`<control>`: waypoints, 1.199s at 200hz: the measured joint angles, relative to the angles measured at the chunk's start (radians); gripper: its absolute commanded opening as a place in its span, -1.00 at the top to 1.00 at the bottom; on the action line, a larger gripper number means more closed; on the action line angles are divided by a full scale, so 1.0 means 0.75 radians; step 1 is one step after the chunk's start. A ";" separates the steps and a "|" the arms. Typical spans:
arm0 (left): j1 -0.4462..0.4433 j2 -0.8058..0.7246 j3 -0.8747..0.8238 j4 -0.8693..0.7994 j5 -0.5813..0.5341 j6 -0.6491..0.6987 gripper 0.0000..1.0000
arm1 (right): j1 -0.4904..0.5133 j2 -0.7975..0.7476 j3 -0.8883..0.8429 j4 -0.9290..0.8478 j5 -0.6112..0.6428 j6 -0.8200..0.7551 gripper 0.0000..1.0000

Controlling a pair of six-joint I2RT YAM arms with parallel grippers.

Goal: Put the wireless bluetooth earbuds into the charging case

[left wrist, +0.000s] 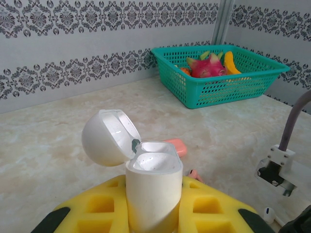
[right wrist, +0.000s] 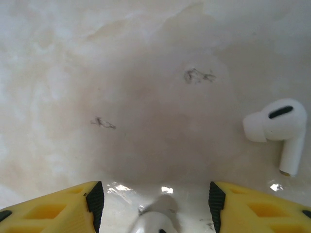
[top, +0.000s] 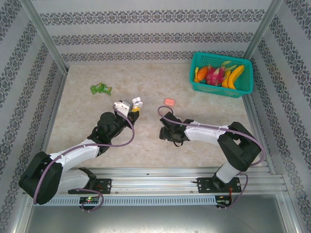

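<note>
Looking through the rig's cameras, I record the following.

Tools: the left gripper [top: 133,108] is clamped tight on the white charging case [left wrist: 153,187] and holds it upright above the table. The lid [left wrist: 109,137] is swung open to the left. I cannot see to the bottom of the wells. The right gripper [right wrist: 154,195] points down at the table with its jaws parted, gripping nothing.

Task items: 1 white earbud [right wrist: 278,127] lies on its side just right of the right-hand finger, outside the gap. Another rounded white piece [right wrist: 155,222] sits between the 2 fingers at the lower edge, too cropped to name with certainty.

Risks, in my judgement:
- A small smooth bud could squirt out from the pads on closing, since the top looks slick.
- The bud outside the jaws could be nudged away if the right-hand finger shifts sideways.
- A bud gripped at a poor angle would not seat stem-first in its well.
- A bump against the open lid could swing it closed.
- The pink case [top: 169,102] lies near; buds and cases could be mismatched.

Surface: the table [top: 87,121] is pale, marbled and glossy, with reflections and a few dark scuffs.

Room: patterned grey wall panels and metal posts. A teal basket [left wrist: 228,90] of fruit stands in the far right corner, and a small green item [top: 100,89] lies far left.
</note>
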 measured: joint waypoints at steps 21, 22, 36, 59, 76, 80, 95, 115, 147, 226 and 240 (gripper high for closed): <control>0.000 0.000 0.003 -0.001 0.000 0.000 1.00 | 0.000 0.032 0.033 -0.003 -0.012 -0.005 -0.19; 0.000 0.000 0.003 -0.001 0.000 0.000 1.00 | 0.000 0.033 0.035 -0.002 -0.014 -0.005 -0.19; 0.000 0.000 0.003 -0.002 0.000 0.000 1.00 | 0.001 0.046 0.049 -0.001 -0.021 -0.010 -0.18; 0.000 0.000 0.003 -0.005 0.000 0.000 1.00 | 0.006 0.060 0.063 0.001 -0.025 -0.016 -0.16; 0.000 0.000 0.003 -0.005 -0.001 0.000 1.00 | 0.013 0.064 0.068 0.007 -0.027 -0.024 -0.14; 0.000 0.000 0.003 -0.005 -0.001 0.000 1.00 | 0.018 0.066 0.068 0.010 -0.030 -0.024 -0.14; 0.000 0.000 0.003 -0.005 0.000 0.000 1.00 | 0.027 0.067 0.070 0.021 -0.042 -0.024 -0.13; 0.000 0.000 0.003 -0.005 0.000 0.000 1.00 | 0.050 0.070 0.070 0.038 -0.068 -0.024 -0.11; 0.000 0.000 0.003 -0.004 -0.001 0.000 1.00 | 0.064 0.071 0.073 0.042 -0.087 -0.024 -0.11; 0.000 0.000 0.003 -0.004 0.000 0.000 1.00 | 0.082 -0.036 0.100 0.009 -0.015 -0.065 -0.24; 0.000 0.000 0.003 -0.004 0.000 -0.001 1.00 | 0.092 -0.052 0.143 -0.046 0.022 -0.075 -0.25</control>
